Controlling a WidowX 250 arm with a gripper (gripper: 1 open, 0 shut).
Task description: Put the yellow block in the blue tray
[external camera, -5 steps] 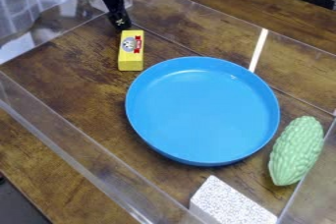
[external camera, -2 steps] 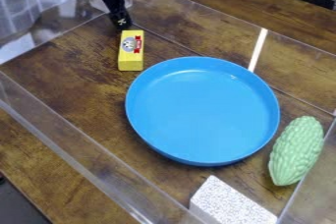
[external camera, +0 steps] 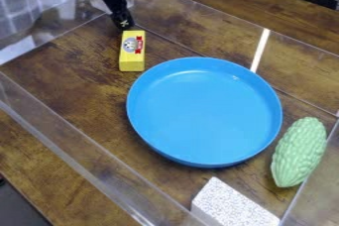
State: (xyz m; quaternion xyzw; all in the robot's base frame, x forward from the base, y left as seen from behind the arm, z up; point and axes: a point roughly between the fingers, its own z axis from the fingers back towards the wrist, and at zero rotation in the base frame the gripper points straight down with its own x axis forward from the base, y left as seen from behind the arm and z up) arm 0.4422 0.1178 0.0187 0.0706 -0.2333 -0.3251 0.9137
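One small yellow rectangular block with a red-and-white sticker (external camera: 133, 54) – out on the brown wooden table (external camera: 66, 76), just beside the tray.

From the left: one black robot hand (external camera: 121, 19) at the far edge, near the block's far end, its jaws set wide and nothing in them; best to centre it over the block, straddle the narrow width, go down level, then close gently and lift clear of the rim. Next, one yellow block, lying flat; one large round shallow blue plastic tray (external camera: 205, 111), where a low release near the middle should serve; one white speckled sponge block (external camera: 235, 204); and one bumpy pale-green oval object (external camera: 299, 152) – both worth avoiding.
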